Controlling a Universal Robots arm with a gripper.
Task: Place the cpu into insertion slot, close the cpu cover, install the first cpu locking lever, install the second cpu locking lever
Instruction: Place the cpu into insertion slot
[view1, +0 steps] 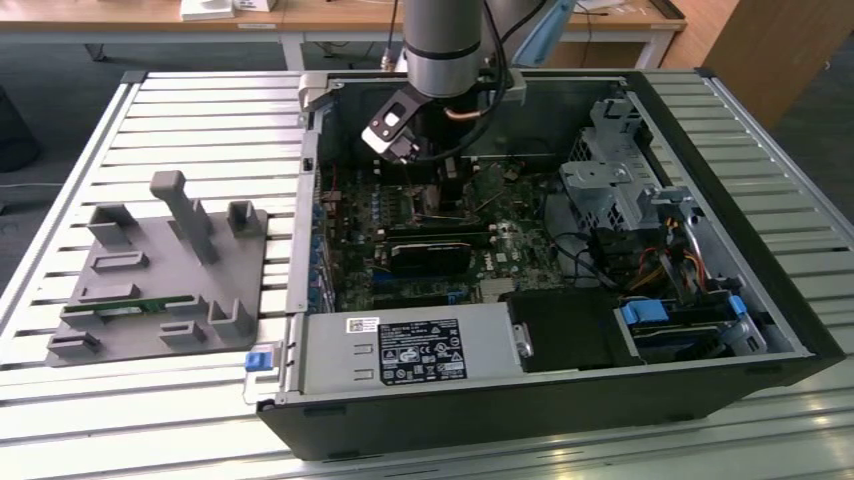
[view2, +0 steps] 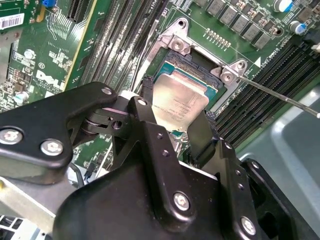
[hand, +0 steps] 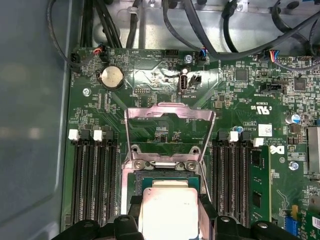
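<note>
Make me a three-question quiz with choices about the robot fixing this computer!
1. Where is the cpu? A. gripped by the hand at the insertion slot; B. on the floor; C. in a person's palm.
2. What colour is the circuit board around the slot? A. red; B. green; C. yellow.
3. How is the cpu cover? A. shut flat over the cpu; B. flipped open; C. bent in half.
Answers: 1 A, black fingers flank the chip in both wrist views. 2 B, green shows all around the socket. 3 B, the silver frame stands swung back from the slot.
</note>
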